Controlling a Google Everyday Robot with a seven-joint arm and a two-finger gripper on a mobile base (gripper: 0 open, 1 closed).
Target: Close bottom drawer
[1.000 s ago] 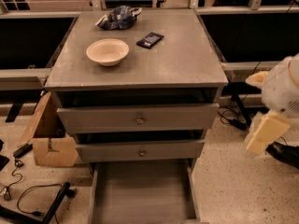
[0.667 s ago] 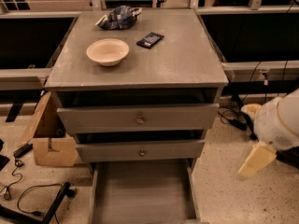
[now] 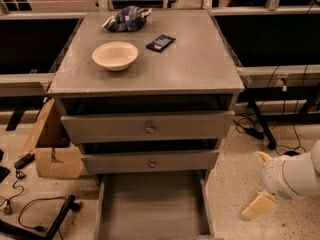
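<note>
The grey cabinet [image 3: 150, 69] stands in the middle of the view. Its bottom drawer [image 3: 150, 209] is pulled far out toward me, showing its plain grey inside; its front runs off the lower edge. The middle drawer front [image 3: 150, 161] and the top drawer front [image 3: 147, 126] each carry a small knob and stand slightly out. My gripper [image 3: 257, 204] is low at the right, over the floor, to the right of the open drawer's side wall and apart from it. One cream finger [image 3: 258, 205] shows below the white wrist.
On the cabinet top lie a cream bowl [image 3: 115, 55], a dark phone-like slab [image 3: 160, 42] and a crumpled blue bag [image 3: 126, 19]. A cardboard box [image 3: 52, 149] and cables [image 3: 35, 209] lie on the floor at left. Table legs and cables [image 3: 260, 124] are at right.
My arm and gripper have dropped from beside the cabinet's right side to low near the floor, next to the open bottom drawer. The drawers have not moved.
</note>
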